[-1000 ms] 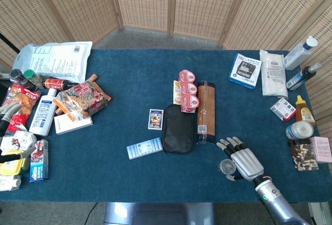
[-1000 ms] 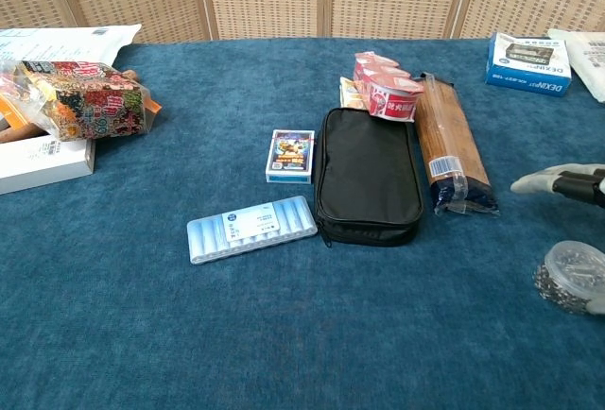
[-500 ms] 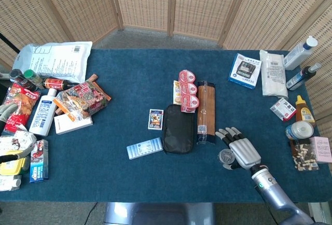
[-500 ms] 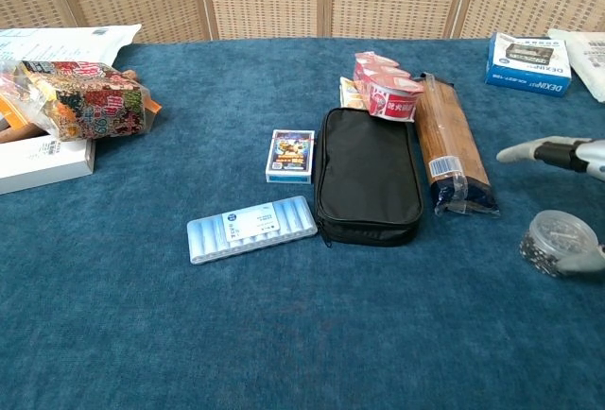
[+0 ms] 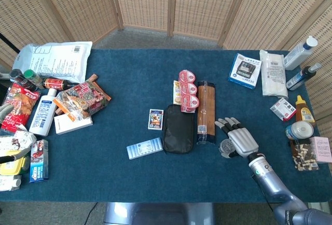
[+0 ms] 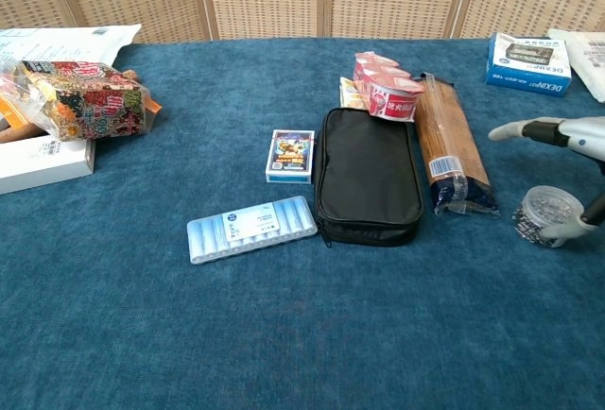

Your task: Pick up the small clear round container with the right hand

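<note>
The small clear round container (image 5: 226,147) (image 6: 548,210), filled with small dark bits, sits in my right hand (image 5: 239,141) (image 6: 579,134) to the right of the black pouch. The thumb is under its near side and the long fingers reach out above and past it, so the hand grips it. In the chest view it rests on the blue cloth. Only a grey sliver of my left hand (image 5: 4,110) shows at the far left edge of the head view, among the snack packs, and its pose is hidden.
A long brown biscuit pack (image 5: 206,112) and a black zip pouch (image 5: 178,128) lie just left of the right hand. A tin can (image 5: 299,130), a tray of chocolates (image 5: 304,155) and sauce bottles (image 5: 305,110) crowd the right edge. The table's front edge (image 5: 207,200) is near.
The right hand has moved away from the front edge toward the biscuit pack, and the container has gone with it. The left hand has slid further out of view.
</note>
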